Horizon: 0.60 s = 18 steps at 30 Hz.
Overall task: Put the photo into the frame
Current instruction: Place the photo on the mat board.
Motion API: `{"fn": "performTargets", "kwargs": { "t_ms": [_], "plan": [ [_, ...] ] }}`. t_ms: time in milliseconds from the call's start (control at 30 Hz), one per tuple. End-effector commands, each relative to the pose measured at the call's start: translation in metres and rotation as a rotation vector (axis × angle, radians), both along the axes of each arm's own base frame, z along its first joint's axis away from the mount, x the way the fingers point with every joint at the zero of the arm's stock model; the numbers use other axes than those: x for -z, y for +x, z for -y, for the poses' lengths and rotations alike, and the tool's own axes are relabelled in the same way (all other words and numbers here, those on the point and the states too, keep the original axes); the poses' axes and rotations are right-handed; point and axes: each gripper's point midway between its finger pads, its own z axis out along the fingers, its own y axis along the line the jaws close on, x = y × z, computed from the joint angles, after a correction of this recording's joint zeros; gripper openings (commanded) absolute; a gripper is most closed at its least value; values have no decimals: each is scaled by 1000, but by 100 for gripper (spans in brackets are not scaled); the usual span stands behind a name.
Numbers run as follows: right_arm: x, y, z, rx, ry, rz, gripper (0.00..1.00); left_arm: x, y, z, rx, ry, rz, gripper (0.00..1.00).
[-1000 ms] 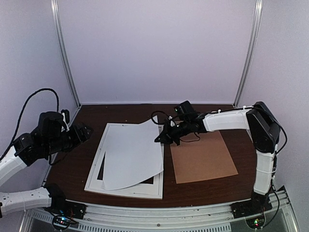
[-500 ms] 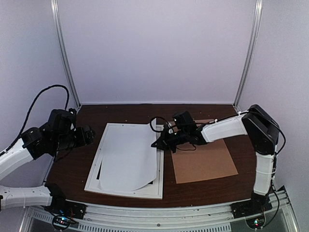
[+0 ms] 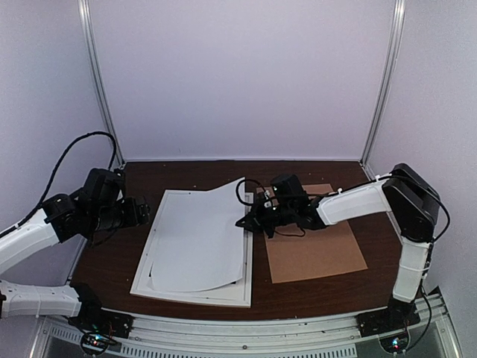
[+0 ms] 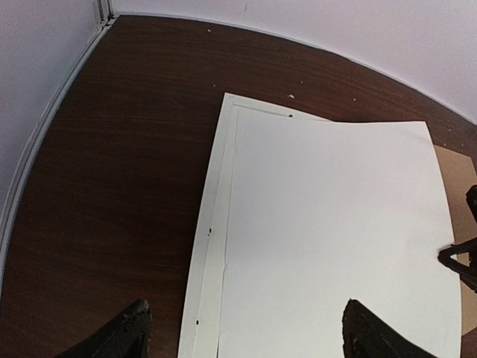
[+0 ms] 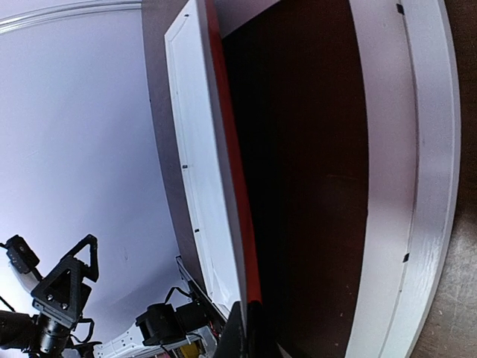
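The photo (image 3: 200, 239) lies printed side down over the frame (image 3: 151, 262), so its white back shows. Its right edge and far right corner are still raised. My right gripper (image 3: 244, 221) is shut on that right edge. In the right wrist view the closed fingertips (image 5: 242, 332) pinch the sheet, and its red printed face (image 5: 232, 171) shows edge-on above the dark inside of the frame (image 5: 417, 149). My left gripper (image 3: 141, 212) is open and empty just left of the frame. In its wrist view it (image 4: 242, 343) hovers over the frame's left rail (image 4: 212, 246) and the photo (image 4: 335, 246).
A plain brown backing board (image 3: 317, 250) lies flat to the right of the frame, under my right forearm. Dark wooden table (image 3: 119, 261) shows to the left of the frame. White walls with metal corner posts (image 3: 100, 89) close the back and sides.
The photo has shifted over the frame with its right edge still raised, covering the dark opening. My right gripper stayed at about the same height. My left arm moved in toward the frame.
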Motion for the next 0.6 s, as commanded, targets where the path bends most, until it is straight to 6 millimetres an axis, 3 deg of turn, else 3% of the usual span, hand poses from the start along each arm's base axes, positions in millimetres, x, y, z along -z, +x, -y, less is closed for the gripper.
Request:
{"fn": "performTargets", "kwargs": {
  "t_ms": [0, 567],
  "plan": [
    [-31, 9, -1, 23, 45, 69, 0, 3, 7, 0, -4, 22, 21, 89],
    [-20, 7, -11, 114, 197, 11, 0, 31, 14, 7, 13, 61, -40, 90]
  ]
}}
